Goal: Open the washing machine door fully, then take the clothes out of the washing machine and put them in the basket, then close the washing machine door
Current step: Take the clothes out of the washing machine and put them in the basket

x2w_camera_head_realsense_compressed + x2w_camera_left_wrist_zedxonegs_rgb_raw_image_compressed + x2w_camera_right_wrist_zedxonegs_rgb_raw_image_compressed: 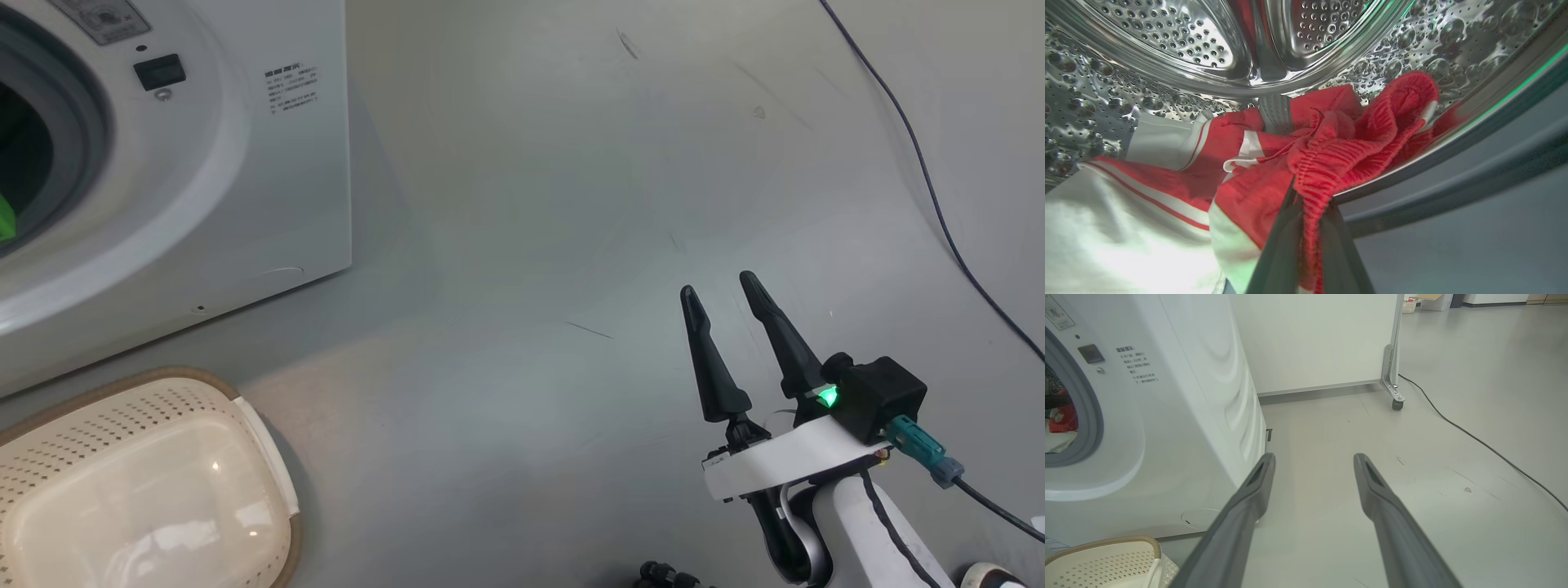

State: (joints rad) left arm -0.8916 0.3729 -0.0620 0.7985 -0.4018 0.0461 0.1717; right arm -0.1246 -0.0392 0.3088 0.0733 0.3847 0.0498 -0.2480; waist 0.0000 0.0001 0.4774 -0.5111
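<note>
washing machine (245, 163): 1 | basket (98, 425): 1 | clothes (1339, 155): 1 garment | grippers: 2, left gripper (1310, 204), right gripper (717, 283) | cable (921, 163): 1

The left tool (1310, 196) rises from the bottom middle of the frame, its two dark fingers (1280, 245) pinched together on a fold of ribbed red knit. The clothes (1339, 139), red with white bands, lie heaped across the centre and lower left, where a broad white part is brightly lit. Behind them curves the perforated steel drum (1167, 36), and a grey rubber ring (1453, 179) crosses the right side
</note>
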